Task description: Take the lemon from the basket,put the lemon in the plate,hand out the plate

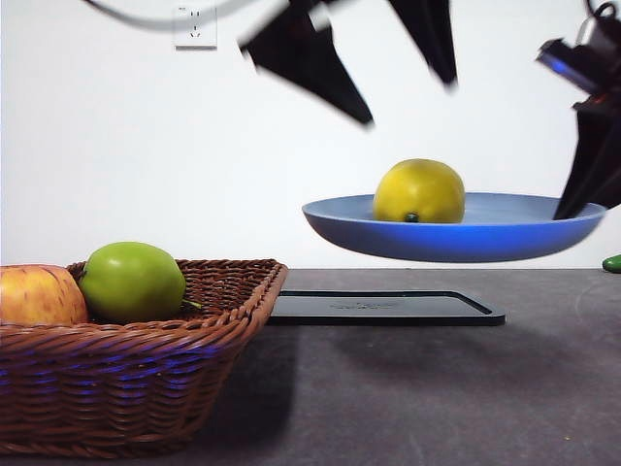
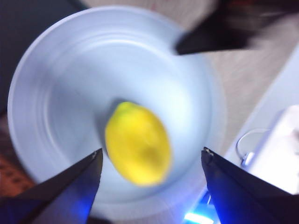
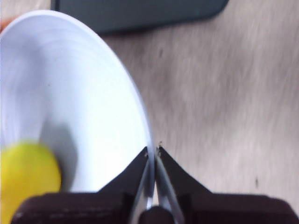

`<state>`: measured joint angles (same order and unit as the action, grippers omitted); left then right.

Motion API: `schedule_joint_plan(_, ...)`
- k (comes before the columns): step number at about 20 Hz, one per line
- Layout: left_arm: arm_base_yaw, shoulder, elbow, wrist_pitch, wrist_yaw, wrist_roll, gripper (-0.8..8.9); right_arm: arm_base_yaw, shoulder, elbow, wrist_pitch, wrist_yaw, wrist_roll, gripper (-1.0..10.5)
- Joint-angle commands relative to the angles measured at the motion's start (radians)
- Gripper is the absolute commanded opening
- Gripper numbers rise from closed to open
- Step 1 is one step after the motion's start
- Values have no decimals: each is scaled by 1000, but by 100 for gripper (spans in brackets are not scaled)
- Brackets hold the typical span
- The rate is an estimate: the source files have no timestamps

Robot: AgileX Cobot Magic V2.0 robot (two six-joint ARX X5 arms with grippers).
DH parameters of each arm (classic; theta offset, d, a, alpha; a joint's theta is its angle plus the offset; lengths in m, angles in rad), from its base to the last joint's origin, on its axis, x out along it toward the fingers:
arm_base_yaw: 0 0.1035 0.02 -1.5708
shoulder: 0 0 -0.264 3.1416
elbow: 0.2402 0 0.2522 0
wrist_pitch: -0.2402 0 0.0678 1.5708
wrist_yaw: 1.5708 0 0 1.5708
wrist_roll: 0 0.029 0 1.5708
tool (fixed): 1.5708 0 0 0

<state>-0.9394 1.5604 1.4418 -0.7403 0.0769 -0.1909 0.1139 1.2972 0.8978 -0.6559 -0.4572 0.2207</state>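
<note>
Sitting nearest in the front view, the basket [image 1: 136,364] rests on the dark table [image 1: 437,398] at the left, with a green apple [image 1: 133,282] and a red-yellow apple [image 1: 39,295] in it, the two fruits touching. Behind it a flat black tray [image 1: 388,308] lies on the table, partly hidden by the basket's rim. Above the tray, clear of the table, the plate [image 1: 456,240] hangs level in the air with the lemon [image 1: 419,191] lying in it, dark dot toward the camera. The right gripper [image 3: 153,151] holds the plate by its rim, its jaws clamped tight on the thin edge; in the front view it shows as a dark arm coming down at the plate's right side. The left gripper [image 2: 152,156] hovers above the plate, jaws wide apart and holding nothing, with the lemon below between them in its wrist view; in the front view its two black jaws show blurred at the top. A small green object [image 1: 612,263] sits at the far right edge of the table, too cut off to identify. Farthest back, a white wall [image 1: 116,146] carries a socket [image 1: 195,26].
</note>
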Motion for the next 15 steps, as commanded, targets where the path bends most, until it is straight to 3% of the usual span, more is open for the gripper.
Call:
schedule_joint_plan(1,-13,-63,21,-39,2,8,362,-3,121,103,16,-12,16,3)
schedule_joint_plan(8,-13,-272,21,-130,0,0,362,-3,524,499,-2,-15,26,3)
schedule_joint_plan(15,-14,-296,21,-144,-1,-15,362,-10,797,800,-34,-12,53,3)
